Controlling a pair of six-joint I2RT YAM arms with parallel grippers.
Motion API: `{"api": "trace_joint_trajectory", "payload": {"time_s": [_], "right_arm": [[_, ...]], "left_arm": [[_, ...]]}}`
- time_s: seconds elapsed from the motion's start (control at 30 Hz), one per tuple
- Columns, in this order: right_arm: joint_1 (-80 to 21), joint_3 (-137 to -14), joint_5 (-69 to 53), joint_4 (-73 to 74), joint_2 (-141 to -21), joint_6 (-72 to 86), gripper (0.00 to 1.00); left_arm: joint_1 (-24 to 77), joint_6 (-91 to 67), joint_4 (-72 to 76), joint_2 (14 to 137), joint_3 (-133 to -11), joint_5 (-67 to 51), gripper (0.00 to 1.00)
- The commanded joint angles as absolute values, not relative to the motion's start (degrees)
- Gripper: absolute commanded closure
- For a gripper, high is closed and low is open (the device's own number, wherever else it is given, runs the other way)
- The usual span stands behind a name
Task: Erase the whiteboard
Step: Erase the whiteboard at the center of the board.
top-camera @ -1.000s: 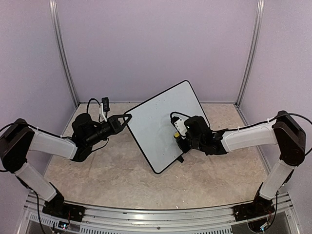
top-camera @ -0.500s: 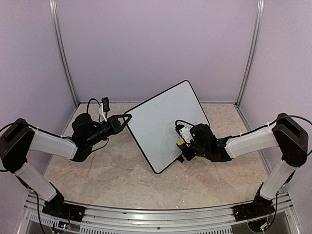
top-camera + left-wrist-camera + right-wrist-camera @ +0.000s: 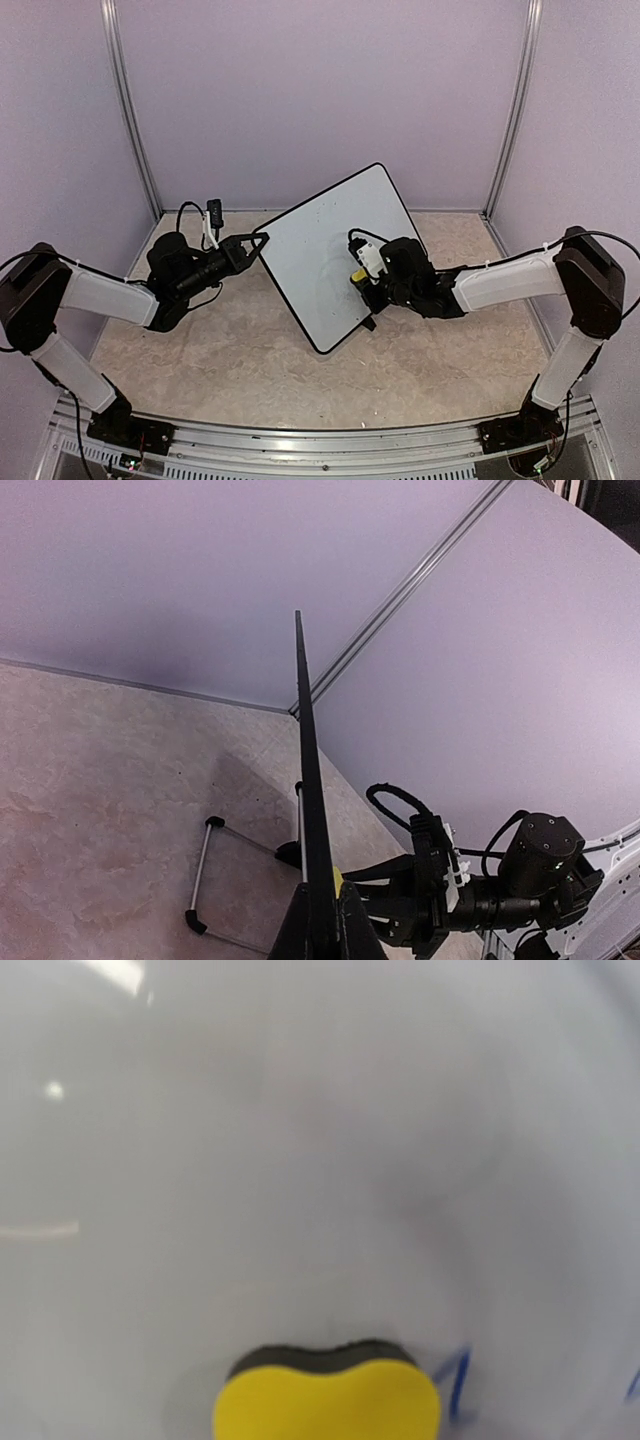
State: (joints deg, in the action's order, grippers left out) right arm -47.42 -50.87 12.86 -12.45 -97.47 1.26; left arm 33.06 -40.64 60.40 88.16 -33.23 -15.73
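The whiteboard (image 3: 325, 255) is stood on edge on the surface (image 3: 230, 350), near the back wall and turned diagonally. Its silver metal stand (image 3: 215, 875) is seen behind it in the left wrist view. It is steadied at its left edge by the left gripper (image 3: 262, 243), whose jaws are closed tight on the thin black rim. A yellow sponge (image 3: 327, 1405), with a dark layer toward the board, is clamped in the right gripper (image 3: 361, 282). It is squeezed enough that its front is dented, and it is pressed against the lower right part of the board face.

The erasing is judged to be well advanced but not finished. Most of the face is shown white from above, and only faint grey smearing (image 3: 440, 1190) is seen in the right wrist view above the sponge. A short slanted blue stroke (image 3: 455, 1380) is left just beside the sponge on its right, and a trace of a second blue mark (image 3: 632, 1385) is cut off at that picture's right border. These, and any marks hidden under the right arm, are what is left to be wiped. Whether the far corners are fully clean cannot be told from above.

No brand, label or printed text can be made out on the board, the sponge or the arms. The blue strokes are too fragmentary to be read as letters or figures
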Motion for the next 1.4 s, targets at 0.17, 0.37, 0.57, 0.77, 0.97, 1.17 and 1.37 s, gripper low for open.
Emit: {"api": "trace_joint_trajectory", "payload": {"time_s": [0.17, 0.37, 0.57, 0.77, 0.97, 1.17, 1.37], "right_arm": [[-46.5, -52.7, 13.2, -13.8, -101.0, -0.5, 1.0], [-45.1, -44.4, 12.6, -16.1, -98.1, 3.2, 1.0], [-44.4, -40.7, 11.7, -17.3, -97.2, 4.1, 1.0], [-44.4, -45.0, 12.1, -17.4, -98.1, 2.2, 1.0], [-43.7, -51.0, 13.7, -17.2, -100.3, 0.6, 1.0], [-42.2, -51.7, 12.9, -18.6, -100.1, -1.1, 1.0], [-42.1, -46.1, 9.8, -21.8, -99.2, -0.1, 1.0]], "left_arm": [[34.2, -40.0, 66.0, 87.3, -33.2, -21.5, 1.0], [34.1, -40.2, 66.2, 87.5, -33.2, -21.7, 1.0], [34.2, -40.4, 66.5, 87.7, -33.3, -22.0, 1.0], [34.2, -40.4, 66.4, 87.9, -33.4, -22.0, 1.0], [34.2, -40.2, 66.2, 87.7, -33.3, -21.9, 1.0], [34.2, -40.1, 66.1, 87.6, -33.3, -21.9, 1.0], [34.2, -40.2, 66.2, 87.7, -33.3, -21.9, 1.0]]}}
